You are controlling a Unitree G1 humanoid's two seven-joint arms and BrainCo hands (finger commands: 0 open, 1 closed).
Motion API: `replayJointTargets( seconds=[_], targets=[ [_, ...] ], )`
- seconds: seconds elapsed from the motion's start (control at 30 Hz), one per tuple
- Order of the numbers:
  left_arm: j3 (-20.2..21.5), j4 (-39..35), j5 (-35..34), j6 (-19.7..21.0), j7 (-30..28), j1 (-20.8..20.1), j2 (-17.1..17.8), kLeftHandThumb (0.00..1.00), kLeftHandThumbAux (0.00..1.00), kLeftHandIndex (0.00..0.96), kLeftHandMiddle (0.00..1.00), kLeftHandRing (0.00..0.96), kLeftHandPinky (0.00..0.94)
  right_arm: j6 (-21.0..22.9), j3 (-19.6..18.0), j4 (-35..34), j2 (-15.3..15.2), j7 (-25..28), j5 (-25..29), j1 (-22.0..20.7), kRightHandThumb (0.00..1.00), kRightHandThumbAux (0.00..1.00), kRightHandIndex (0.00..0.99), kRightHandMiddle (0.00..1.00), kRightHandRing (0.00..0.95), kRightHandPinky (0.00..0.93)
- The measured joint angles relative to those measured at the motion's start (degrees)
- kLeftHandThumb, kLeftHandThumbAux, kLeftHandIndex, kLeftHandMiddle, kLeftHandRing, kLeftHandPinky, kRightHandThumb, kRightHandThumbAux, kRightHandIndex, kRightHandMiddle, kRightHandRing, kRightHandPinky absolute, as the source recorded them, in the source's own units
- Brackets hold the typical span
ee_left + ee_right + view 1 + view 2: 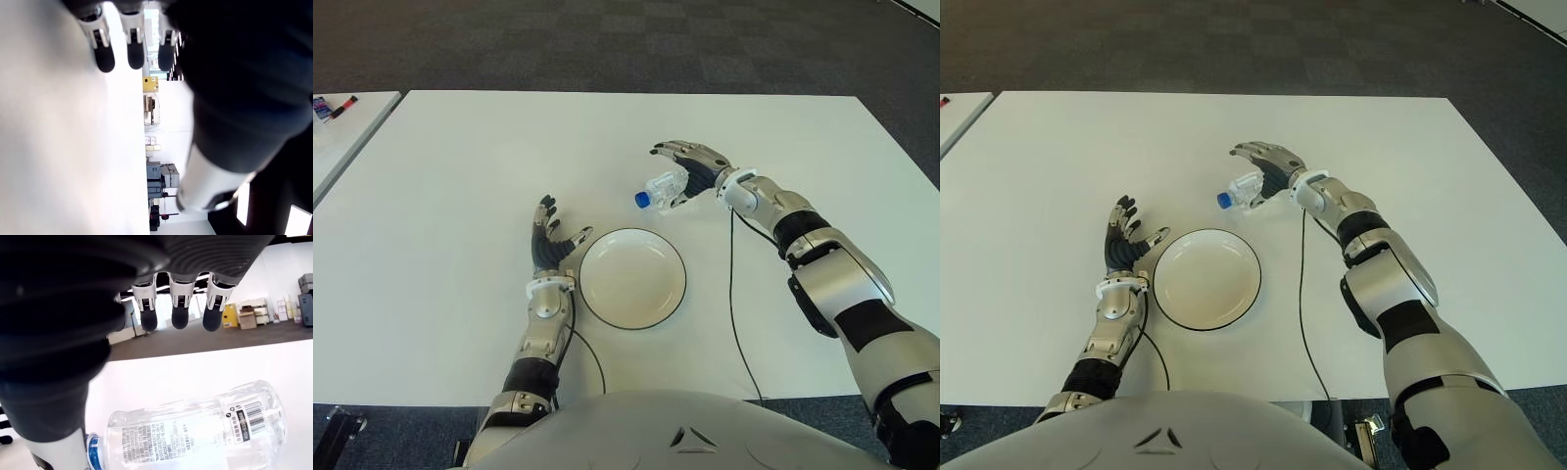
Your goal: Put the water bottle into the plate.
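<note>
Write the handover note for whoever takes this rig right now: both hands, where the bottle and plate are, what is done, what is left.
Right hand: over the table beyond the plate's far right rim, with the water bottle under its palm, on its side, blue cap toward the robot's left. The fingers look extended, not wrapped around it; I cannot tell whether it is gripped.
Left hand: open, holding nothing, just left of the plate.
Plate: on the white table in front of the robot, nothing in it.
Done: the right hand has reached the bottle.
Left: confirm the grasp, carry the bottle over the plate, set it inside and release.
</note>
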Motion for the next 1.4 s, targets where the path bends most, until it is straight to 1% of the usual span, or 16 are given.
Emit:
replayJointTargets(
  seconds=[0.33,0.63,1.23,1.4],
  targets=[
    [0.0,-0.4,0.0,0.2,0.0,0.3,0.0,0.0,0.965,0.121,0.13,0.121,0.154,-0.8,0.0,0.0,-0.1,2.8,0.1,-0.3,0.0,0.849,0.0,0.0,0.0,0.053],
    [-0.1,-1.3,0.0,0.8,-0.1,0.8,0.0,0.0,0.954,0.111,0.124,0.114,0.146,-1.1,0.0,0.2,-0.2,4.6,0.1,-0.6,0.0,0.843,0.0,0.0,0.008,0.077],
    [-0.7,-2.3,0.0,1.6,-0.1,1.3,0.1,0.0,0.945,0.116,0.128,0.119,0.155,-1.1,0.7,1.1,-0.3,4.6,-0.2,-1.0,0.0,0.82,0.0,0.006,0.027,0.087],
    [-0.9,-2.5,0.0,1.6,-0.1,1.5,0.1,0.0,0.948,0.121,0.13,0.124,0.158,-1.1,1.2,1.3,-0.5,3.9,-0.4,-1.0,0.0,0.808,0.0,0.006,0.024,0.068]
  ],
)
